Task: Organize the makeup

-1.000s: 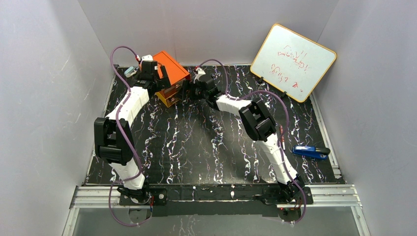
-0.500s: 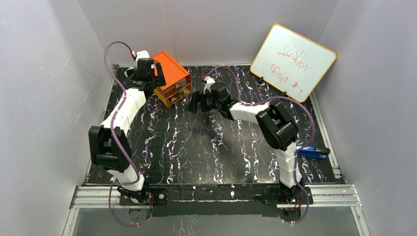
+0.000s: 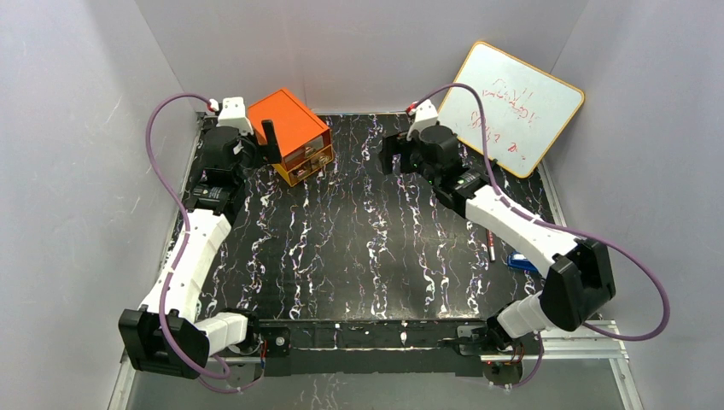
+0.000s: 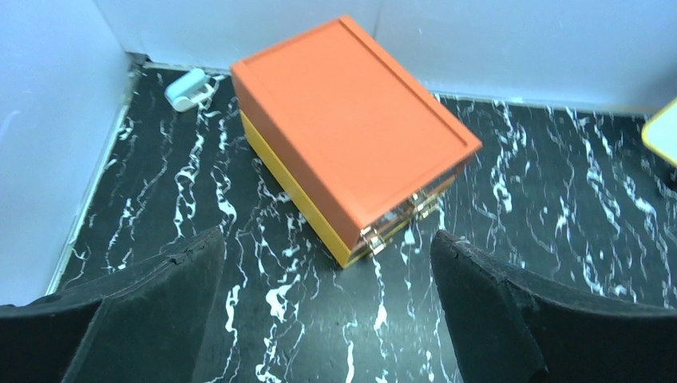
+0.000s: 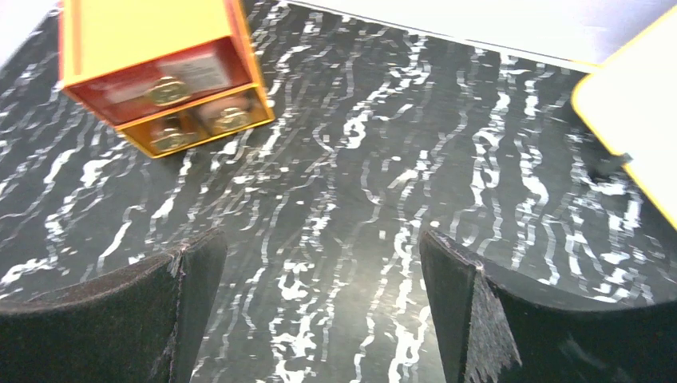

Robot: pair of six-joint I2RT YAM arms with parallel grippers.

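Observation:
No makeup shows in the open in any view. An orange drawer box [image 3: 289,125] stands at the back left of the table, its three drawer fronts [image 5: 172,104] shut and carrying gold knobs. What lies inside the drawers is hidden. My left gripper [image 3: 260,147] hovers just left of the box, open and empty, with the box [image 4: 351,128] ahead of its fingers [image 4: 160,295]. My right gripper [image 3: 391,155] hangs open and empty to the right of the box, above bare table, the drawer fronts at the upper left of its view beyond its fingers [image 5: 471,303].
A whiteboard [image 3: 510,107] leans in the back right corner. A thin red marker pen [image 3: 491,242] and a blue stapler-like object [image 3: 519,261] lie at the right, partly under my right arm. A small white object [image 4: 188,86] sits in the back left corner.
Both arms have pulled away from the drawer box: the left gripper backed off to the left, the right gripper swung right and rose. Both stayed open.

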